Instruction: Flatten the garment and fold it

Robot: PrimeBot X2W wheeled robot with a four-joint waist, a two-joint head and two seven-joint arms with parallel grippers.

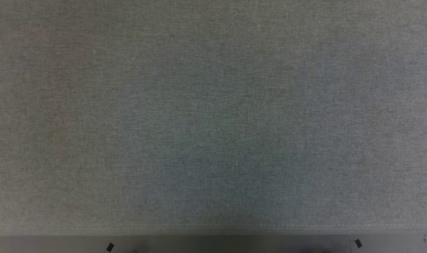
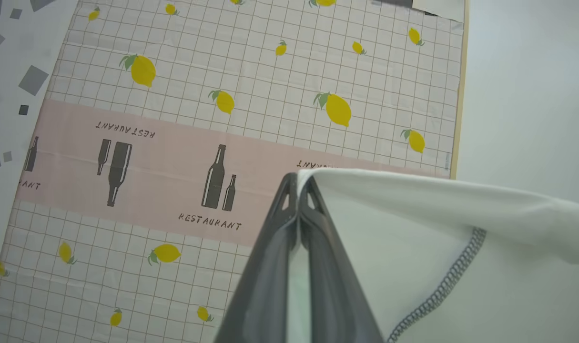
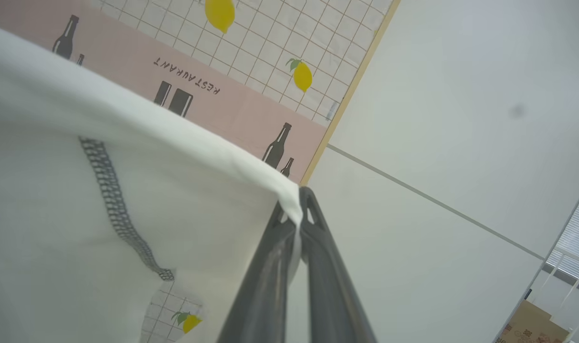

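Jaws of the left gripper (image 2: 298,186) and right gripper (image 3: 299,205) are clenching the garment (image 2: 437,228) by its upper edge, and it is hanging in front of the lemon-print cloth (image 2: 251,71). It is looking thin, limp and light, so corner grips beside the seams are suiting it best.

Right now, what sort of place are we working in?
Probably an indoor workroom or test space rather than a real restaurant: a lemon-print cloth upright on the wall, plain and pale around it, and a cardboard box near a window.
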